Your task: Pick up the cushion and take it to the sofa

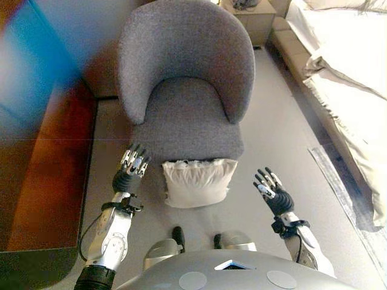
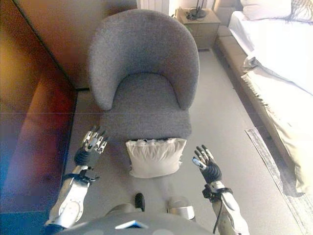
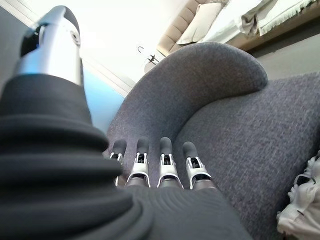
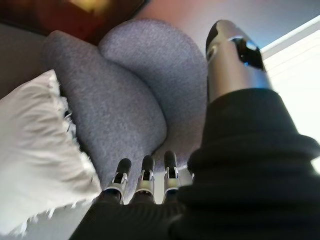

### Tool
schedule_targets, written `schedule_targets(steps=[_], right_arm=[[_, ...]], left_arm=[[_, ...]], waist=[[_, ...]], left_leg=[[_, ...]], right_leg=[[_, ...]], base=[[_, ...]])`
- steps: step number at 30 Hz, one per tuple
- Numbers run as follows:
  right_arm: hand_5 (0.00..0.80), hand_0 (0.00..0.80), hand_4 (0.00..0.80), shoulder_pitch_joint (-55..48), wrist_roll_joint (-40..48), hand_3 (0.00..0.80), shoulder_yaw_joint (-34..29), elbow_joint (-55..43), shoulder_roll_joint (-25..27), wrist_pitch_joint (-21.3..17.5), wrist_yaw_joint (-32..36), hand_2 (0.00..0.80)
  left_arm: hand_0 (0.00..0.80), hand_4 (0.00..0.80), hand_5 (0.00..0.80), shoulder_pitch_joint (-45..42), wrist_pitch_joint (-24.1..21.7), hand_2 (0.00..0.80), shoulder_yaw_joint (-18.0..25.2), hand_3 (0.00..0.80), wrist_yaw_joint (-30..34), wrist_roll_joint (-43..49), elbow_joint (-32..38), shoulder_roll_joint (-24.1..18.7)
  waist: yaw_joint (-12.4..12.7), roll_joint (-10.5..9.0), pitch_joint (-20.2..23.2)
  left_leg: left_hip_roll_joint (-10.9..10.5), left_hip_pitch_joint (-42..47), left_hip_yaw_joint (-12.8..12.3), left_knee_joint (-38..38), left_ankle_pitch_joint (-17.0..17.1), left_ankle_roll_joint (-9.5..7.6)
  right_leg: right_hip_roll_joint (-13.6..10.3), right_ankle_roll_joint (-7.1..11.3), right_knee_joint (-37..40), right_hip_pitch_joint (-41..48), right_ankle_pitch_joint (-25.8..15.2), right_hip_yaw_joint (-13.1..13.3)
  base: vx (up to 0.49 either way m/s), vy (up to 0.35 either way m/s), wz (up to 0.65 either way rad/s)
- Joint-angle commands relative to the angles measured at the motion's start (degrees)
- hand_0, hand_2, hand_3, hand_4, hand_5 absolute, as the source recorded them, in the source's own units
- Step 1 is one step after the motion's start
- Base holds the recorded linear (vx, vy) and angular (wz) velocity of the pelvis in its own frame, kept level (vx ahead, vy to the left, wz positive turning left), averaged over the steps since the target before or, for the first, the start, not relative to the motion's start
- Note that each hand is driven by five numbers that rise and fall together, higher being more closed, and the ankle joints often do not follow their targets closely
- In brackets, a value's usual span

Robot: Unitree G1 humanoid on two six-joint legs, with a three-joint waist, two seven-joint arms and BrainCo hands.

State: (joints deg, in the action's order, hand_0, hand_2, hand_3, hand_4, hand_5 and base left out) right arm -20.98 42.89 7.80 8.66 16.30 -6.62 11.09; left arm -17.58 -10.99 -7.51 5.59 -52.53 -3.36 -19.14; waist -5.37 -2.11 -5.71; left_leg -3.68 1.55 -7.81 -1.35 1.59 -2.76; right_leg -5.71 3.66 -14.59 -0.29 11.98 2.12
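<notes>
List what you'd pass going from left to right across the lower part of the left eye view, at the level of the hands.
Left hand → white cushion leaning against the grey armchair's front → right hand → hanging edge of the bed cover.

Both arms reach forward and low, one on each side of the cushion (image 1: 196, 181). The left hand (image 1: 130, 172) is raised with its fingers (image 3: 167, 165) straight and spread, holding nothing, just left of the cushion. The right hand (image 1: 273, 193) hangs further out on the cushion's right, palm turned inward, its fingers (image 4: 145, 180) likewise straight and empty.
</notes>
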Motion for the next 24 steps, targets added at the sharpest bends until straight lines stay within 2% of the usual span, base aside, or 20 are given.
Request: schedule_targets(steps=[1,5,7,9,12,14,15,16,19,21,24], right_arm=[[0.0,0.0,0.0,1.28,0.28,0.0,1.6,-3.94,-0.65,-3.31,-0.43,0.0],[0.0,0.0,0.0,-0.71,-0.7,0.0,1.73,-4.0,-1.32,-4.46,-0.57,0.0],[0.0,0.0,0.0,-1.61,-0.69,0.0,1.53,-4.04,-1.26,-4.42,-0.52,0.0],[0.0,0.0,0.0,-2.33,-0.64,0.0,1.39,-4.47,-0.81,-3.75,-0.14,0.0],[0.0,0.0,0.0,-1.96,0.18,0.0,1.04,-3.88,-0.25,-3.06,0.75,0.0],[0.0,0.0,0.0,-1.09,1.1,0.0,1.16,-3.74,0.28,-2.47,0.64,0.0],[0.0,0.0,0.0,-0.3,2.08,0.0,1.37,-3.38,0.8,-2.16,0.44,0.0],[0.0,0.0,0.0,0.24,2.63,0.0,1.58,-3.18,1.04,-1.85,0.14,0.0],[0.0,0.0,0.0,1.29,3.28,0.0,1.77,-2.4,1.15,-0.75,0.23,0.0],[0.0,0.0,0.0,1.09,2.77,0.0,1.31,-1.74,0.63,0.02,0.89,0.0],[0.0,0.0,0.0,0.95,1.92,0.0,1.54,-1.67,0.64,0.66,0.6,0.0]], left_arm=[[0.0,0.0,0.0,-1.65,-2.84,0.0,1.62,0.0,0.48,3.77,4.64,-1.58],[0.0,0.0,0.0,-2.87,-2.66,0.0,2.81,0.0,2.27,2.8,5.01,-2.83],[0.0,0.0,0.0,-3.31,-2.37,0.0,3.52,0.0,2.88,2.05,4.81,-2.95],[0.0,0.0,0.0,-3.61,-2.53,0.0,4.18,0.0,3.65,0.98,4.88,-3.3],[0.0,0.0,0.0,-3.56,-2.25,0.0,4.19,0.0,3.92,0.13,5.58,-3.55],[0.0,0.0,0.0,-3.43,-2.52,0.0,3.22,0.0,3.55,0.58,5.85,-3.44],[0.0,0.0,0.0,-3.37,-2.69,0.0,2.32,0.0,3.24,1.01,6.02,-3.53],[0.0,0.0,0.0,-3.34,-2.8,0.0,1.65,0.0,3.0,1.47,6.08,-3.47],[0.0,0.0,0.0,-3.78,-3.2,0.0,0.97,0.0,3.29,2.31,6.04,-3.18],[0.0,0.0,0.0,-4.63,-2.94,0.0,1.52,0.0,3.6,2.68,6.13,-2.34],[0.0,0.0,0.0,-5.59,-3.1,0.0,1.78,0.0,2.96,2.75,6.03,-1.24]], waist=[[1.24,-0.8,0.51],[2.01,0.17,-0.16],[2.13,0.51,-0.71],[2.18,-0.1,-1.16],[1.85,-1.98,-1.59],[1.43,-3.03,-1.91],[1.23,-3.67,-1.93],[1.12,-4.15,-1.98],[1.56,-5.19,-1.61],[1.64,-5.29,-0.57],[1.22,-4.46,0.91]], left_leg=[[3.3,0.01,1.27,6.39,-7.82,0.78],[1.52,0.07,2.46,5.66,-7.99,-0.97],[1.3,0.43,2.4,5.8,-8.27,-1.03],[1.04,1.01,1.64,6.22,-8.94,-0.75],[0.71,2.12,0.81,6.89,-10.62,-0.11],[0.33,3.22,0.66,7.06,-12.09,0.06],[0.01,3.88,0.84,6.96,-13.01,0.01],[-0.34,4.74,0.98,6.77,-13.61,0.01],[-0.97,7.38,0.77,6.38,-14.88,-0.18],[-1.07,8.67,1.42,6.41,-15.34,-0.45],[0.52,9.97,1.46,7.39,-13.35,0.66]], right_leg=[[-8.54,5.31,-3.52,-3.59,-17.11,-0.35],[-10.36,4.81,-15.69,-7.9,-24.22,0.46],[-10.5,4.72,-19.14,-9.94,-25.64,0.58],[-10.88,5.03,-15.66,-11.08,-25.59,-0.97],[-9.85,6.28,-3.8,-11.45,-24.91,-3.42],[-7.92,7.17,3.6,-11.83,-24.0,-5.1],[-6.09,7.68,7.94,-12.37,-23.29,-6.13],[-4.99,8.1,10.33,-12.86,-24.0,-7.5],[-3.76,8.13,11.78,-13.7,-24.58,-12.25],[-3.35,7.52,12.78,-12.38,-23.53,-12.21],[-1.79,6.08,11.86,-10.73,-21.25,-11.04]], base=[[0.084,0.204,-0.18],[0.072,0.213,-0.02],[0.123,0.152,-0.1],[0.17,0.027,-0.06],[0.228,-0.116,0.04],[0.268,-0.122,-0.14],[0.297,-0.105,-0.18],[0.346,-0.105,-0.17],[0.323,-0.084,-0.21],[0.371,-0.102,0.05],[0.359,-0.127,0.31]])
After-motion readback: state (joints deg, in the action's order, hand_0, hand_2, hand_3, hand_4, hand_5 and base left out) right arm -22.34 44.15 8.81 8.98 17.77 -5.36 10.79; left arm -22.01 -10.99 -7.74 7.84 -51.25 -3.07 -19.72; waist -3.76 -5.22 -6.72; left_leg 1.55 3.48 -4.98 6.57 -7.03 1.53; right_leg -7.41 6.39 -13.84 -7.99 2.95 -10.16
